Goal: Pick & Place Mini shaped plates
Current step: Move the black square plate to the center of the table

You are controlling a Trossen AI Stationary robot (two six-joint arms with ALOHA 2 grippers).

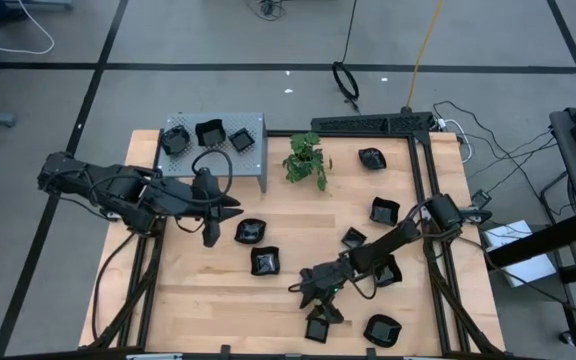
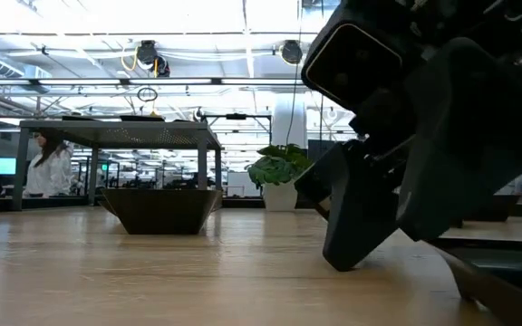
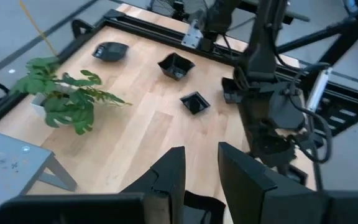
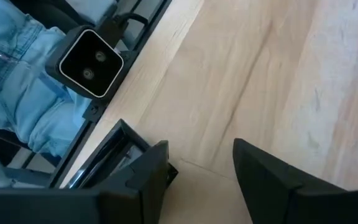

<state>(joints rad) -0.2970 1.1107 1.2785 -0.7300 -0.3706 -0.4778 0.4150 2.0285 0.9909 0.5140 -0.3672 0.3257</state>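
Right gripper [image 1: 316, 298] partly open, empty, near table's front edge; square mini plate [image 1: 319, 328] just beside, edgeward; left arm far.

Glossy black plates [image 1: 251, 232], green plant [image 1: 307, 160], grey perforated shelf [image 1: 176, 160]

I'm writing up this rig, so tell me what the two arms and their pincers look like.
Both arms are dark, jointed and chunky, with black cables looping along them. The left pincer and the right pincer each end in two flat, wedge-shaped black fingers. No markings are legible.
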